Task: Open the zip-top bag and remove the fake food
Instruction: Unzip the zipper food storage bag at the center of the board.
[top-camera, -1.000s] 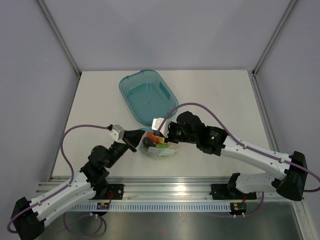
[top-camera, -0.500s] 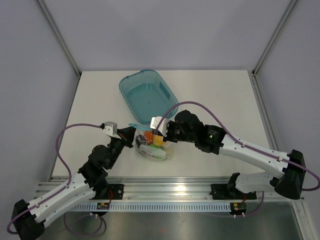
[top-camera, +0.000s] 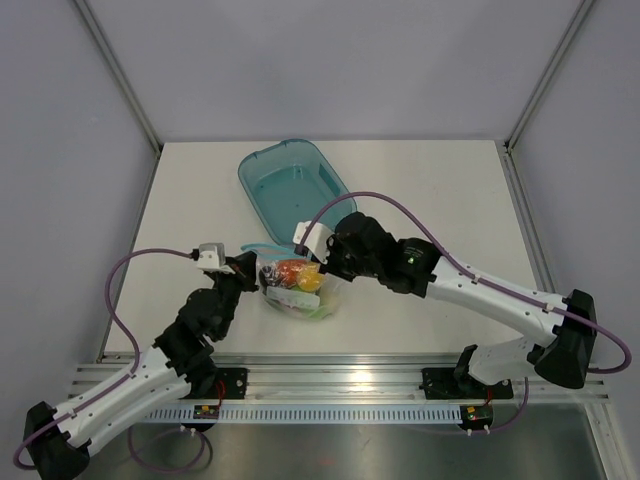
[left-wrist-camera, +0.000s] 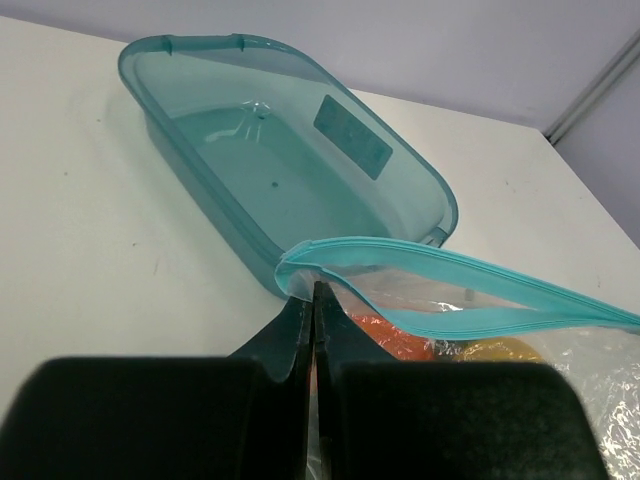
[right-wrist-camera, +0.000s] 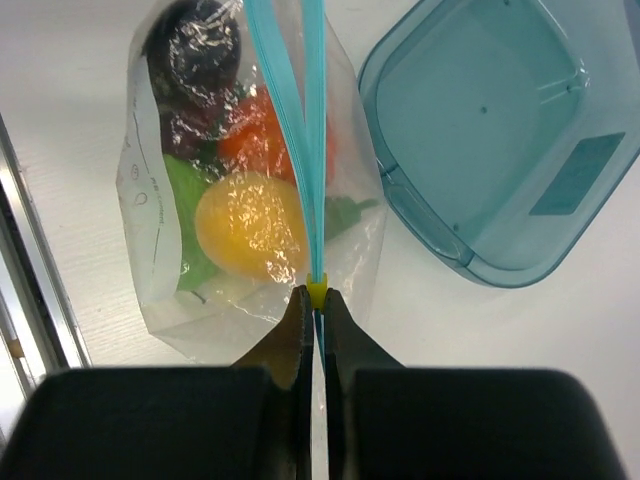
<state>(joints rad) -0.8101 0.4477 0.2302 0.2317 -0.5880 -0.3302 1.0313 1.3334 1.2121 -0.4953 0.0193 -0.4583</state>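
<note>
The zip-top bag (top-camera: 300, 288) hangs between my two grippers just in front of the tub, clear and crinkly. Its teal zip strip (left-wrist-camera: 455, 300) has parted into a narrow slit along the top. My left gripper (left-wrist-camera: 315, 292) is shut on the bag's plastic right under the strip's end. My right gripper (right-wrist-camera: 317, 295) is shut on the other end of the strip (right-wrist-camera: 300, 130), at a small yellow slider (right-wrist-camera: 317, 290). The fake food shows through the plastic: a yellow lemon (right-wrist-camera: 250, 225), an orange-red piece (right-wrist-camera: 258, 135), a dark eggplant (right-wrist-camera: 195, 45) and green pieces (right-wrist-camera: 188, 205).
A rigid translucent teal tub (top-camera: 292, 190) lies behind the bag, close to its far side (left-wrist-camera: 290, 160). The metal rail (top-camera: 330, 380) runs along the table's near edge, and grey walls enclose the white table (top-camera: 440, 190).
My left gripper has moved left with the bag held between both grippers. The bag now stands more upright, and its zip strip shows on top.
</note>
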